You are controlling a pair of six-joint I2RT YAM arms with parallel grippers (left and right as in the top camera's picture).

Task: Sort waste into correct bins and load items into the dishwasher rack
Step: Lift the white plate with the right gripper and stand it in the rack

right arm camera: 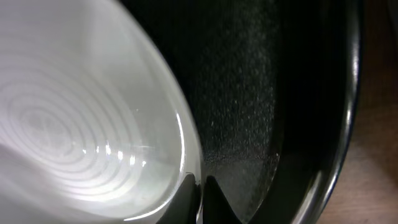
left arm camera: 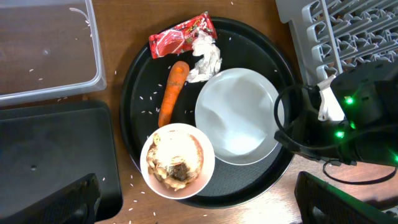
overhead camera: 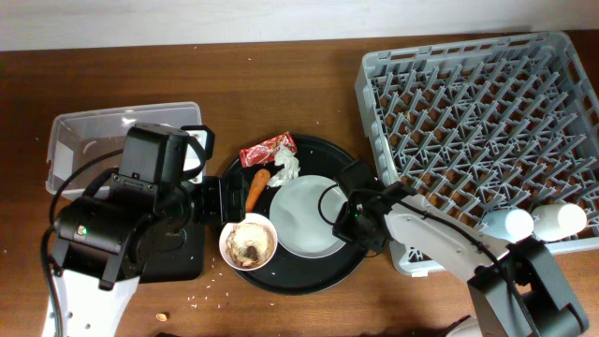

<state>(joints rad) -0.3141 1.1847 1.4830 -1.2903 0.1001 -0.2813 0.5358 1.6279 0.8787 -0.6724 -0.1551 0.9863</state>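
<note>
A white plate (overhead camera: 304, 220) lies on the round black tray (overhead camera: 318, 271), beside a white bowl (overhead camera: 248, 241) of beige food scraps. An orange carrot (overhead camera: 257, 189), a crumpled tissue (overhead camera: 285, 168) and a red wrapper (overhead camera: 268, 150) lie at the tray's back. My right gripper (overhead camera: 348, 217) is shut on the plate's right rim; the right wrist view shows the fingers (right arm camera: 200, 186) pinching the plate (right arm camera: 74, 124). My left gripper (overhead camera: 213, 201) is open and empty above the bowl (left arm camera: 177, 160), fingers (left arm camera: 199, 205) wide apart. The fork and stick are out of view.
The clear tub (overhead camera: 70, 140) stands at the back left, and the shallow black tray bin (overhead camera: 178, 253) lies under my left arm. The grey dishwasher rack (overhead camera: 477, 122) fills the right, with two cups (overhead camera: 505, 223) (overhead camera: 560, 219) at its front edge. Rice grains (overhead camera: 197, 301) dot the table.
</note>
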